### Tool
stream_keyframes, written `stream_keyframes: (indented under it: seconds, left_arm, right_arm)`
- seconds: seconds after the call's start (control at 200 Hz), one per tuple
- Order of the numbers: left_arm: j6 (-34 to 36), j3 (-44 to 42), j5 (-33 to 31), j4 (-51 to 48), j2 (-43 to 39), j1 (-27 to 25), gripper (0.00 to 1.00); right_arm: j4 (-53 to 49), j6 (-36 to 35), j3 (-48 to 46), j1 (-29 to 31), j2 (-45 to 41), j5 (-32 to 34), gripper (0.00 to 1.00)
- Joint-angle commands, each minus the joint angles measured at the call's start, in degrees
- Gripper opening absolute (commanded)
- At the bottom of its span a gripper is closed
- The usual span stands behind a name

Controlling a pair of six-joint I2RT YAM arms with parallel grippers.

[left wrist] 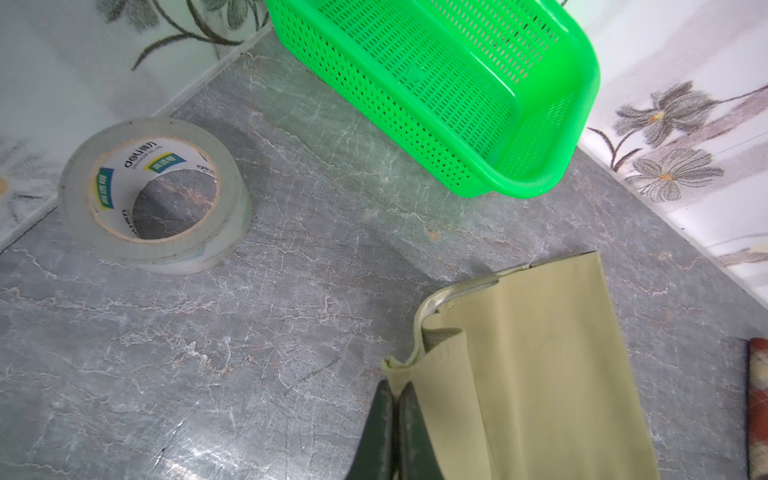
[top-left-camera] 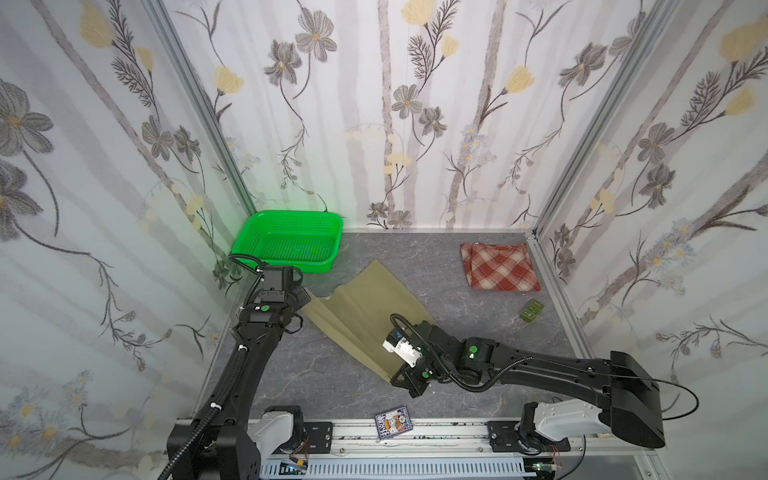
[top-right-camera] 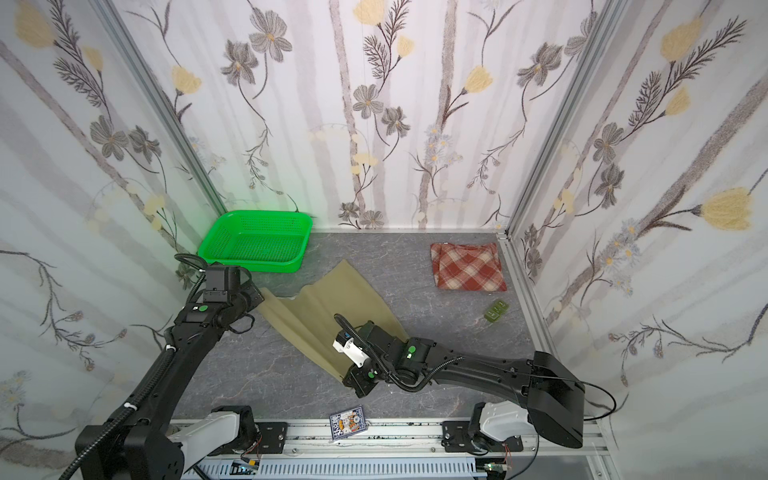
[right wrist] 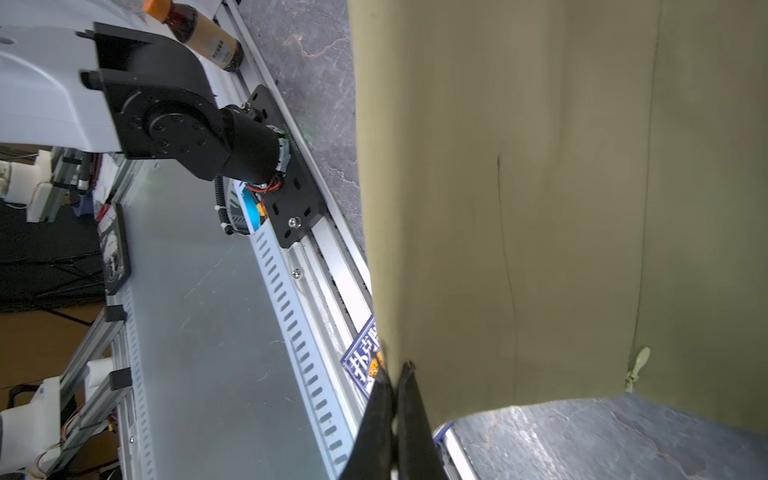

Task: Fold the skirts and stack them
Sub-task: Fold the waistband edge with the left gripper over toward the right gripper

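Observation:
The khaki-olive skirt (top-left-camera: 365, 316) (top-right-camera: 328, 311) hangs stretched between both arms above the middle of the grey table. My left gripper (left wrist: 395, 388) is shut on the skirt's (left wrist: 532, 365) hem corner; in both top views that gripper (top-left-camera: 306, 296) (top-right-camera: 261, 297) sits at the cloth's left end. My right gripper (right wrist: 397, 372) is shut on the skirt's (right wrist: 540, 208) near corner, at its waist end (top-left-camera: 397, 376) (top-right-camera: 345, 376). The red plaid skirt (top-left-camera: 500, 266) (top-right-camera: 469, 266) lies folded at the back right.
A green perforated basket (top-left-camera: 291, 239) (top-right-camera: 257, 241) (left wrist: 577, 62) stands at the back left. A roll of clear tape (left wrist: 153, 195) lies near the left wall. A small green object (top-left-camera: 532, 310) (top-right-camera: 496, 310) lies at right. A blue printed card (top-left-camera: 392, 423) (top-right-camera: 347, 422) lies on the front rail.

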Motion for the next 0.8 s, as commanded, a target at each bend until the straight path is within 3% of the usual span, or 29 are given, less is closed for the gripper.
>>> stream_keyframes:
  seconds: [0.0, 0.26, 0.535, 0.794]
  left_arm:
    - [0.84, 2.18, -0.90, -3.04, -0.99, -0.06, 0.00]
    - [0.38, 8.34, -0.79, -3.04, 3.92, -2.78, 0.00]
    - [-0.17, 18.90, -5.91, -2.63, 17.21, -10.94, 0.00]
    - [0.28, 28.24, -8.58, -2.22, 29.67, -14.26, 0.00]
  right_arm:
    - [6.08, 3.76, -0.77, 0.82, -1.31, -1.94, 0.00]
    - [7.98, 8.74, -3.11, -0.70, -3.81, -0.51, 0.00]
    - [9.23, 10.20, -7.47, -4.84, -4.41, 1.27, 0.00]
    - [10.50, 10.14, -9.42, -10.25, -3.91, -0.59, 0.00]
